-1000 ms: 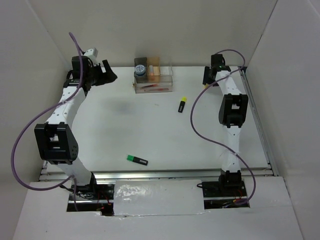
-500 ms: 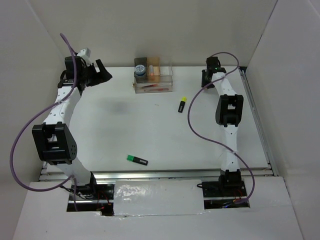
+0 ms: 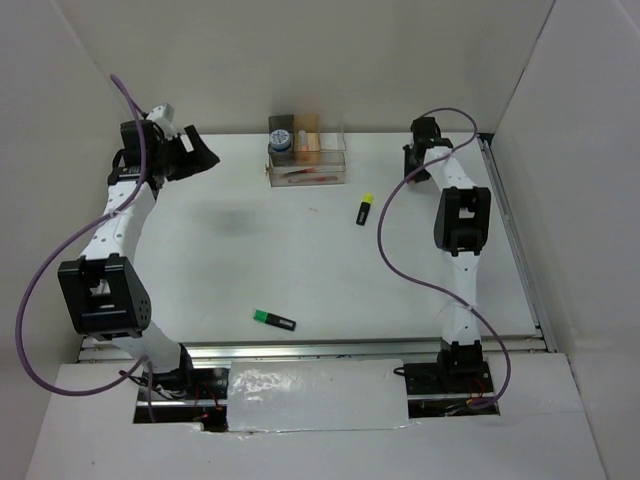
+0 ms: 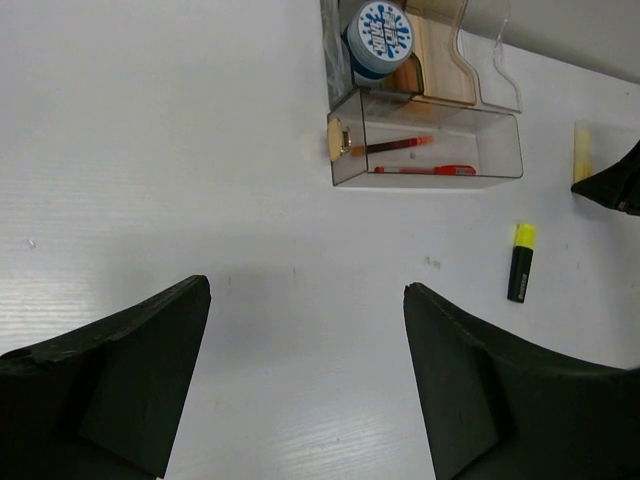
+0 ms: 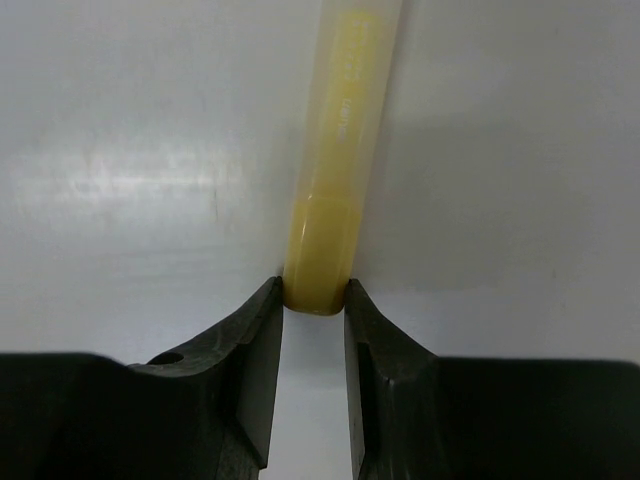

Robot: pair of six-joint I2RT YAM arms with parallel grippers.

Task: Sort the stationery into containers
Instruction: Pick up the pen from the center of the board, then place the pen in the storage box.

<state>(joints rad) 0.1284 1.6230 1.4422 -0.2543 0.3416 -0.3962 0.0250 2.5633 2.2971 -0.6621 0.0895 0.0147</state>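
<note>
Right claw (image 5: 313, 300): nearly closed, one finger touching each side of the near end of the pale yellow plastic stick (image 5: 345, 120).
Stick's axis: flat on the white table (image 3: 300, 250), running straight ahead from the claw.
Place: far right, well apart from the clear plastic desk organiser (image 4: 500, 160).
Left claw (image 4: 305, 292): wide open, empty, farther off.

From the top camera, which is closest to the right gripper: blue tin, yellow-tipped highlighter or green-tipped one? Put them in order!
1. yellow-tipped highlighter, diagonally left of the right gripper.
2. blue tin, rear-left in the organiser.
3. green-tipped highlighter, near edge, left of centre.
That gripper pinches the pale yellow stick.
</note>
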